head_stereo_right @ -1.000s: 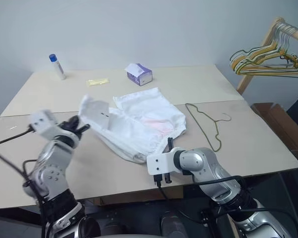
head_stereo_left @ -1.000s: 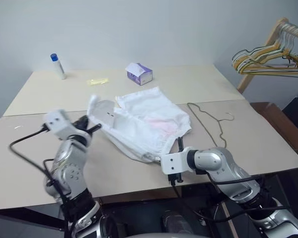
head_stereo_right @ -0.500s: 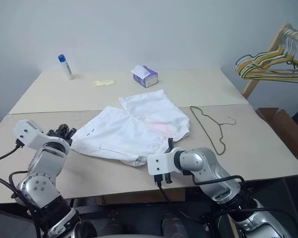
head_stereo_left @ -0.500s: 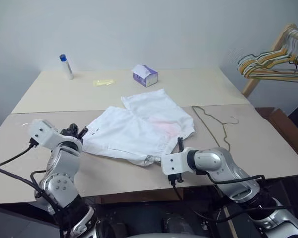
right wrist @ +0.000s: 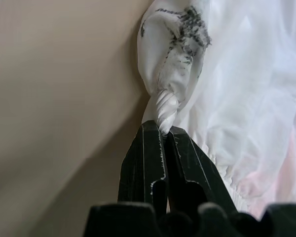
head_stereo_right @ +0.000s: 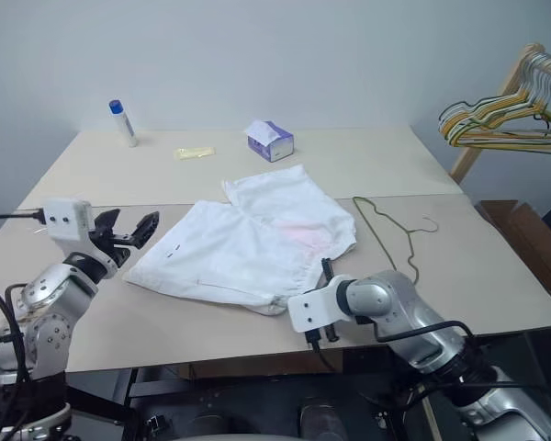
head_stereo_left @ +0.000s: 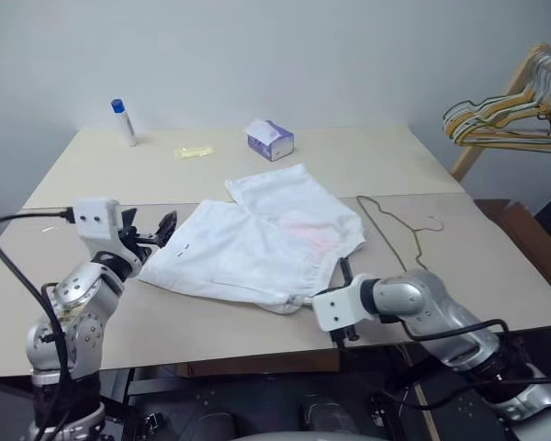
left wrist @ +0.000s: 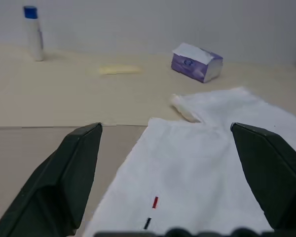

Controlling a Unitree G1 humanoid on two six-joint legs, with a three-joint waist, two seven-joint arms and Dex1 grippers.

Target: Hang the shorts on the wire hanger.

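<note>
The white shorts (head_stereo_left: pixel 257 243) lie spread flat on the beige table (head_stereo_left: pixel 367 156), with a faint pink patch near their right side. My left gripper (head_stereo_left: pixel 156 231) hovers at their left edge, level and open. In the left wrist view its fingers (left wrist: pixel 74 168) stand wide apart with nothing between them, and the shorts (left wrist: pixel 207 168) lie just beyond. My right gripper (right wrist: pixel 164 131) is shut on a twisted bit of the gathered waistband at the shorts' near right corner (head_stereo_left: pixel 303 299). The thin wire hanger (head_stereo_left: pixel 390 230) lies flat on the table just right of the shorts.
A purple-white tissue box (head_stereo_left: pixel 270 140), a yellow packet (head_stereo_left: pixel 194 152) and a white bottle with a blue cap (head_stereo_left: pixel 124 122) stand at the back of the table. Coloured hangers (head_stereo_left: pixel 496 124) hang on a wooden rail to the right. A brown box (head_stereo_left: pixel 528 243) sits beyond the table's right edge.
My left gripper lowered the raised shorts leg to the table, let go and opened wide. The shorts now lie flat. My right gripper has stayed shut on the waistband.
</note>
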